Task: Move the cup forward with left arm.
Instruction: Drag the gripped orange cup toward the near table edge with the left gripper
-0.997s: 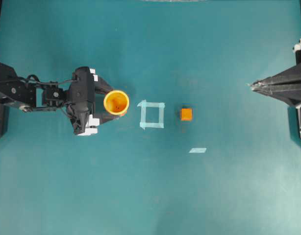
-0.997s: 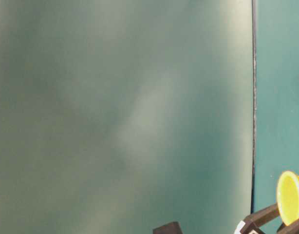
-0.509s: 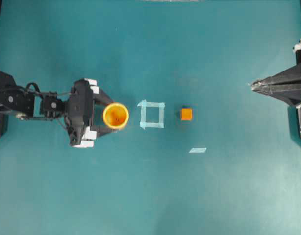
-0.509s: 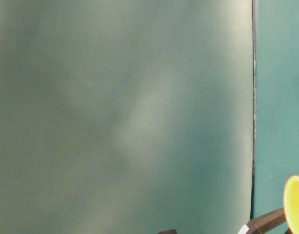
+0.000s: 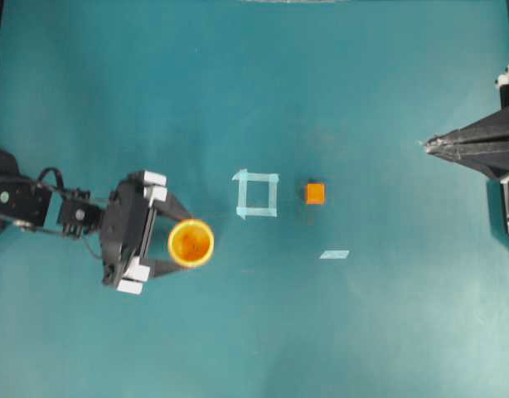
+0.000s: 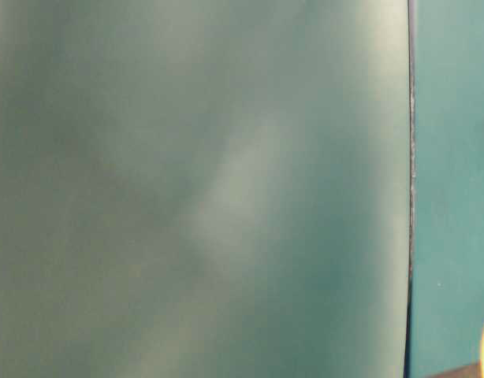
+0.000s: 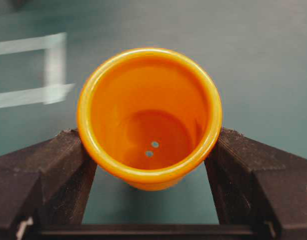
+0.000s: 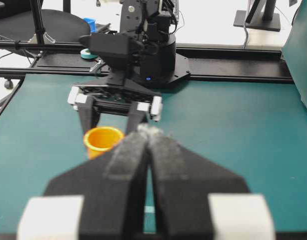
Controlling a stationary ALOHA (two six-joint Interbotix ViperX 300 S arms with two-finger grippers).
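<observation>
**Carrying the cup level in a firm side grip**

Overhead, we have the cup (image 5: 191, 243) clamped between the jaws of the left gripper (image 5: 176, 244), left of and nearer than the tape square (image 5: 257, 194) on the table (image 5: 362, 332). The orange cube (image 5: 315, 193) sits just right of the square, well apart from us. The right gripper (image 5: 426, 145) rests at the far right edge, its jaws pressed together.

The table-level view is mostly blur; only a yellow sliver of cup rim shows at the lower right corner.

From the left wrist, both fingers (image 7: 48, 170) press the cup's wall just under the rim, mouth upright. We judge that the grip should stay steady and the cup level, and release only once its base is flat.

From the right wrist, the cup stands upright beneath the left arm (image 8: 143, 45).
</observation>
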